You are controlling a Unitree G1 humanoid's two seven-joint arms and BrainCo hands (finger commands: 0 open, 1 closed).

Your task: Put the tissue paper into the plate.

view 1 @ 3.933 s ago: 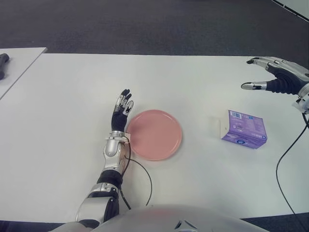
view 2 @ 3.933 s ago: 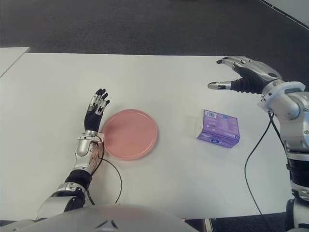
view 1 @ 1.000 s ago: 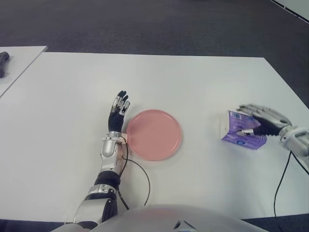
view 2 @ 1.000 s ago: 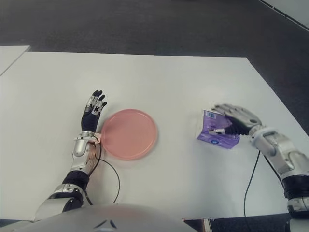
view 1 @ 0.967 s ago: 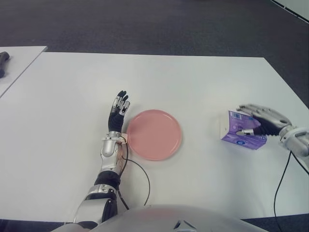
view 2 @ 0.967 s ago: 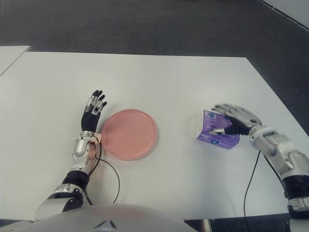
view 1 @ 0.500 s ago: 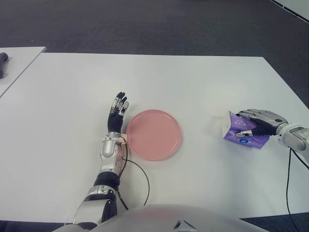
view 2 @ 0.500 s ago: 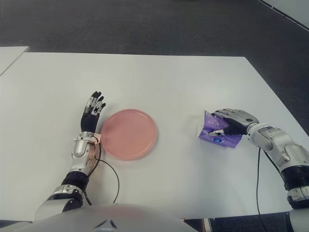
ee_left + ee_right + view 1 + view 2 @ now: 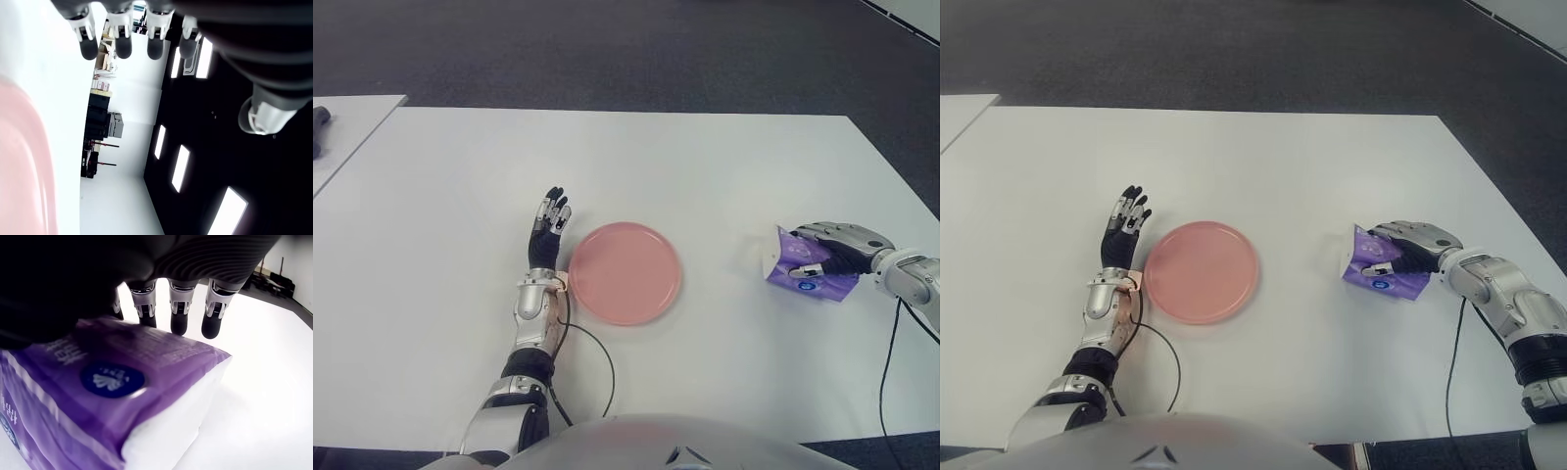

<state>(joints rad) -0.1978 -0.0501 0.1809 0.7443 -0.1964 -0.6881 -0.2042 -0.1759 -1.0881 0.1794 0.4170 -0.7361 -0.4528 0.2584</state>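
A purple tissue pack (image 9: 800, 275) lies tilted on the white table (image 9: 656, 166), well to the right of the pink plate (image 9: 625, 272). My right hand (image 9: 832, 251) is over the pack's right side. Its fingers are spread along the far side and its thumb presses the near face. The right wrist view shows the pack (image 9: 112, 382) under the palm, with the fingertips (image 9: 178, 320) reaching past its far edge. Nothing lies in the plate. My left hand (image 9: 546, 225) shows beside the plate's left rim, fingers straight and holding nothing.
A black cable (image 9: 599, 364) loops on the table by my left forearm, and another cable (image 9: 886, 372) trails from my right arm. A second white table (image 9: 347, 132) with a dark object (image 9: 318, 129) stands at the far left. Dark floor lies beyond the far edge.
My right hand came down from high at the far right onto the pack. Its fingers stayed open over the pack, which now sits tilted. The left hand barely moved.
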